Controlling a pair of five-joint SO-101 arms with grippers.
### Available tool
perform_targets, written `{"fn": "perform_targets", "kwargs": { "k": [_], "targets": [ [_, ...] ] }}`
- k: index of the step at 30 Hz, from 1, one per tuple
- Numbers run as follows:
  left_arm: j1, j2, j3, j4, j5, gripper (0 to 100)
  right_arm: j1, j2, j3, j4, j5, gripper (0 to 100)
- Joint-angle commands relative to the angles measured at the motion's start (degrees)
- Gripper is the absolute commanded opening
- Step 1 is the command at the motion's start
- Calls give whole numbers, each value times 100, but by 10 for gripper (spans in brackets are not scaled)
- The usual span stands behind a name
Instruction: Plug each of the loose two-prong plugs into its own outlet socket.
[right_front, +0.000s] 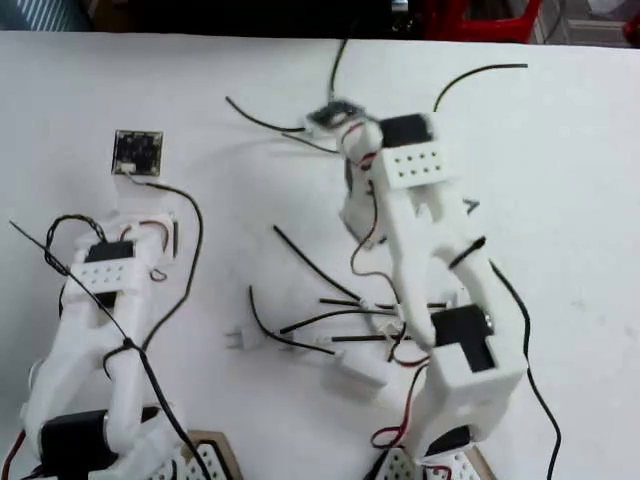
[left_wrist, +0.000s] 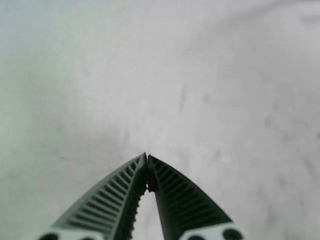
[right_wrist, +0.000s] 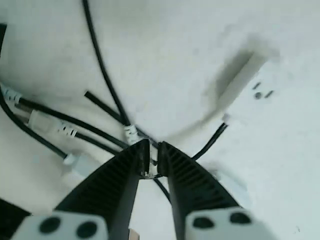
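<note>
My right gripper is shut with nothing in it, above the cords on the table. Past its tips lies a white outlet socket with two slots facing up and a black lead running from it. In the high view a loose white two-prong plug lies mid-table with its prongs pointing left. A white block rests to its right. My left gripper is shut with nothing in it, over bare table at the left side.
Several black cords with white ends cross the table's middle, some under the right arm. More cords trail toward the far edge. The arm bases stand at the front edge. Bare table lies at the far left and far right.
</note>
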Motion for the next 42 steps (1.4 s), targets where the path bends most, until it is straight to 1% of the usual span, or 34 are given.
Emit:
{"fn": "perform_targets", "kwargs": {
  "k": [1,2,5,10,16,22,30,31,34,36,38,42],
  "targets": [
    [-31,-295,-18,-123,18,28,-321,-523,774,-57,114,132],
    [-31,-295,-18,-123,18,28,-418,-558,958,-57,149,149],
    [-31,-295,-9,-123,18,28,-734,-593,1398,-171,132,152],
    [-31,-286,-9,-123,18,28,-998,-549,2171,-892,132,155],
    [-31,-286,-9,-123,18,28,-1015,-549,3024,-2044,141,155],
    [-31,-286,-9,-123,18,28,-971,-541,3596,-2958,141,155],
    [-31,-286,-9,-123,18,28,-840,-523,3684,-3248,114,143],
    [-31,-286,-9,-123,18,28,-813,-470,3701,-3257,123,122],
    [-31,-286,-9,-123,18,28,-796,-198,3692,-3380,132,12],
    [-31,-286,-9,-123,18,28,-769,-119,3666,-3424,132,29],
    [-31,-286,-9,-123,18,28,-752,-171,3552,-3415,132,13],
    [-31,-286,-9,-123,18,28,-787,-585,3376,-3284,114,16]
  ]
}}
